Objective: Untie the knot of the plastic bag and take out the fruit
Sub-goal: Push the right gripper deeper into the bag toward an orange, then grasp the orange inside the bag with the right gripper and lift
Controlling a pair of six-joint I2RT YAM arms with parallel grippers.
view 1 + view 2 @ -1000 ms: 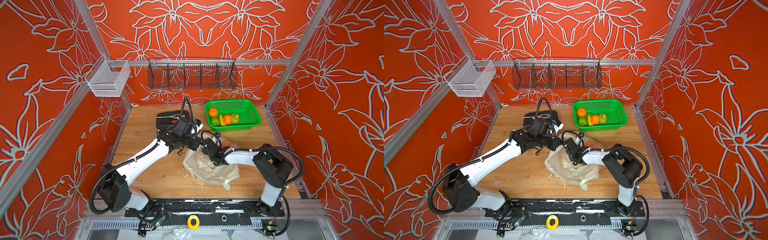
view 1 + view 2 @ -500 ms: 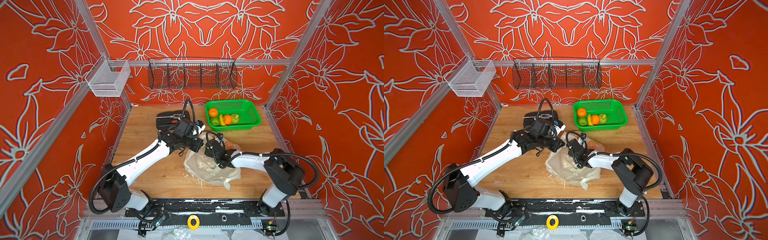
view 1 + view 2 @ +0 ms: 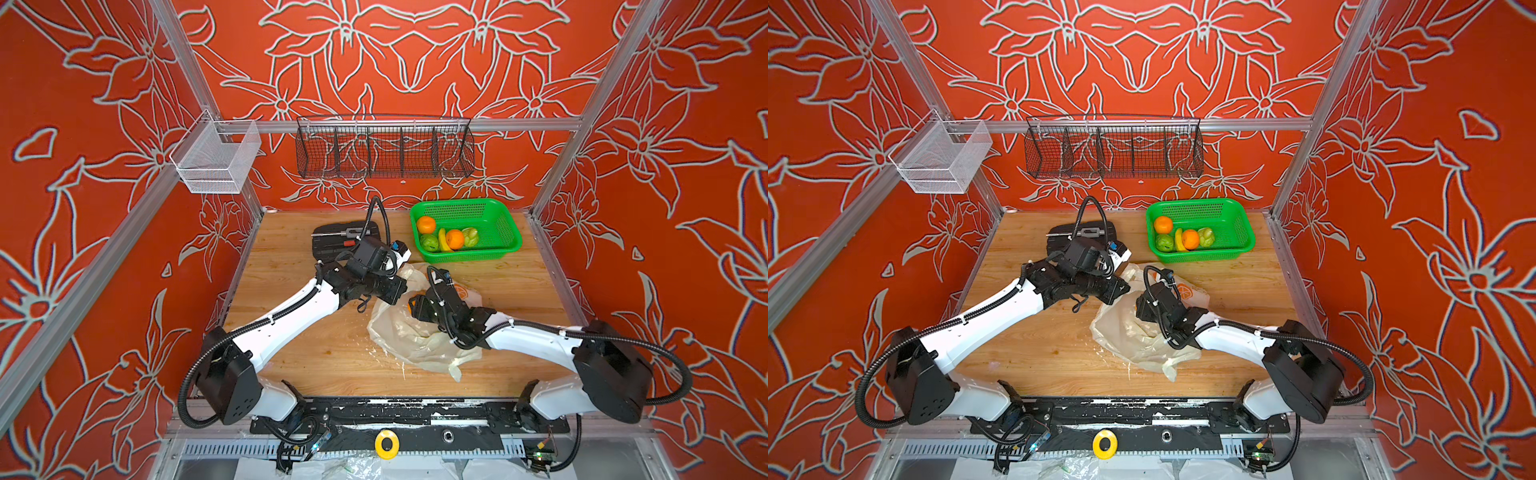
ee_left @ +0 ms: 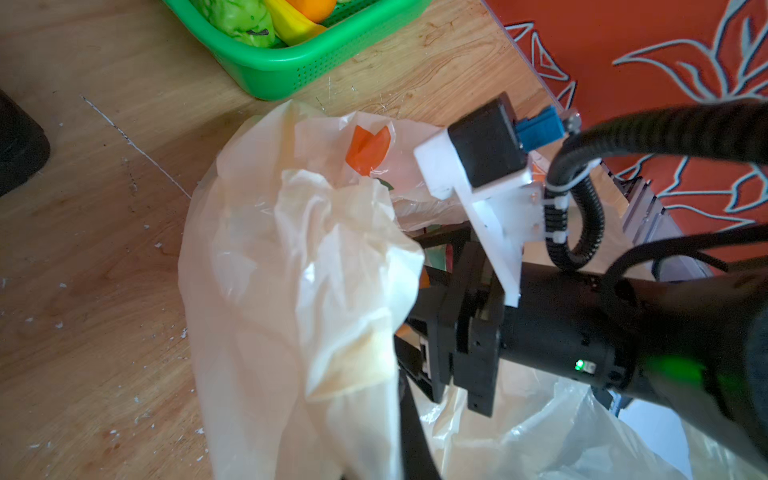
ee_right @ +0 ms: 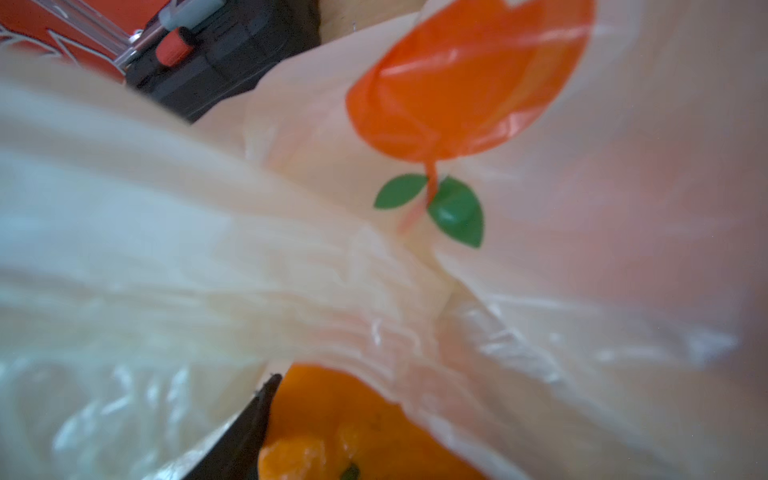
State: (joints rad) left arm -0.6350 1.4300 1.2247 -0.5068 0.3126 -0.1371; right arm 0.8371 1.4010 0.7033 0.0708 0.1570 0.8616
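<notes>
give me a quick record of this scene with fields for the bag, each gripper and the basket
bag: plastic bag crumpled on the wooden table, mouth open
left gripper: left gripper shut on the bag's edge, holding it up
right gripper: right gripper inside the bag, shut on an orange
basket: green basket at back right
basket contents: fruit, two orange and two green, plus a banana
other: black tool case behind the left arm

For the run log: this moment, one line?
left gripper: jaws shut on plastic bag, edge lifted | right gripper: jaws shut on orange at bag mouth
</notes>
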